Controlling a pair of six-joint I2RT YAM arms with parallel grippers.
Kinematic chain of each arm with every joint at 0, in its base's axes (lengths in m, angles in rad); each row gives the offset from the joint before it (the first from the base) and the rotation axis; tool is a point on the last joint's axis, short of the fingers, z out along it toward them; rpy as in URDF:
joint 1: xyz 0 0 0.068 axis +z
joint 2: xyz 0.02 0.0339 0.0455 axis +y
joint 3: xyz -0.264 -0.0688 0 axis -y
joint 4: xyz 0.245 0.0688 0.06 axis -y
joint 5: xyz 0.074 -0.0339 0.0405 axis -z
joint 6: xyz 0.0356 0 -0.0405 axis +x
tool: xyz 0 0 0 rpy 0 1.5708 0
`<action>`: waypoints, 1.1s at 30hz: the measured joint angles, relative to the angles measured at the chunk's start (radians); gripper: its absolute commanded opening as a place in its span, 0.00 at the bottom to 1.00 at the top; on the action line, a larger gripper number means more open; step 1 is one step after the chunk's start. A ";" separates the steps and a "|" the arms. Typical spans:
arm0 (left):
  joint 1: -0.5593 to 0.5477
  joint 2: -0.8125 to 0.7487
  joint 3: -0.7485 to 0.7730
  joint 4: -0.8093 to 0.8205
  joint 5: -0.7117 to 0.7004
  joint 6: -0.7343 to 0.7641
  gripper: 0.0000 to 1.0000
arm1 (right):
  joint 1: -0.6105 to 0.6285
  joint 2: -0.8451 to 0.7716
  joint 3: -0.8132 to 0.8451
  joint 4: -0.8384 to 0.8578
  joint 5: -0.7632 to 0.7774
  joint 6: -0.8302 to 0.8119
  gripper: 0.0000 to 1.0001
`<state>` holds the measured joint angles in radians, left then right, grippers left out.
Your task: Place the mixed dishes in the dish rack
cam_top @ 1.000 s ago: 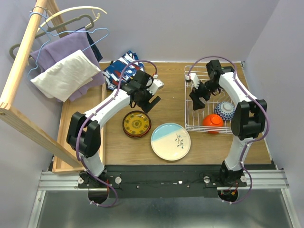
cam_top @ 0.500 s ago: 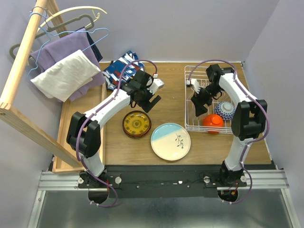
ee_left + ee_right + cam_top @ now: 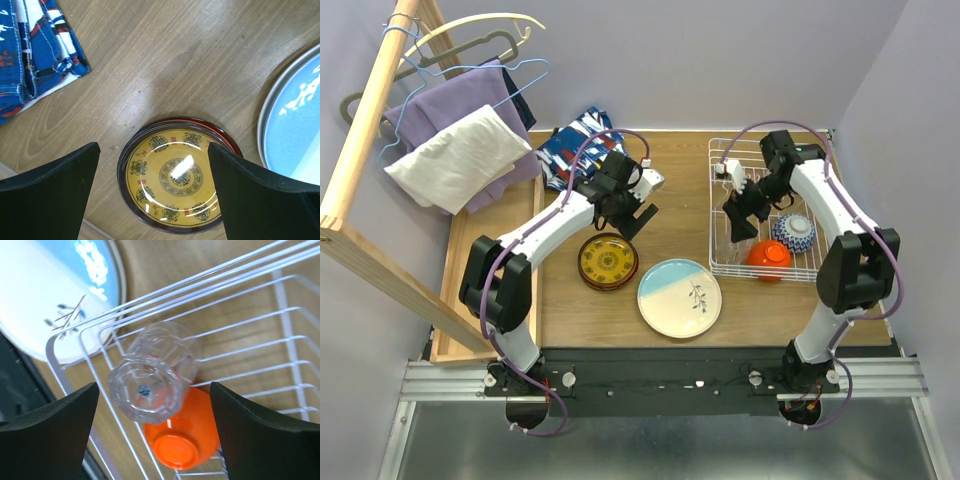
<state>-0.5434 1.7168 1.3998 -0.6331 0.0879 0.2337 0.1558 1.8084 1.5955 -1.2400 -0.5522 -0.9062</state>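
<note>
Both left claw (image 3: 152, 147) and right claw (image 3: 154, 385) gape empty; characters on plate (image 3: 172, 175) seem illegible.

Wooden table (image 3: 680, 170): plates (image 3: 679, 298), cloth (image 3: 565, 150), dish rack (image 3: 740, 272)

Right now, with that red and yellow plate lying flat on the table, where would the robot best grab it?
Probably by the raised rim, from above. The red and yellow plate lies flat and face up, so only its edge gives a pinch. The pale plate sits close on one side; the rim toward the patterned cloth has bare wood around it.
</note>
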 measured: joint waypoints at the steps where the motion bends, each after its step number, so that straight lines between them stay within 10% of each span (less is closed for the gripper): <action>1: 0.000 -0.001 0.000 0.004 -0.003 0.000 0.99 | 0.000 -0.020 0.000 0.027 0.009 0.016 1.00; 16: 0.234 -0.035 -0.076 -0.058 0.014 0.096 0.91 | 0.007 -0.140 0.027 0.462 0.042 0.446 0.99; 23: 0.157 -0.095 -0.139 -0.096 0.185 0.179 0.88 | 0.124 -0.182 -0.042 0.491 -0.026 0.462 0.99; 33: 0.063 0.059 -0.038 -0.062 0.080 0.143 0.90 | 0.163 -0.214 -0.124 0.493 -0.042 0.461 0.99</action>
<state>-0.4808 1.7760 1.3621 -0.6949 0.1680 0.3767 0.3183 1.5940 1.4712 -0.7471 -0.5941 -0.4450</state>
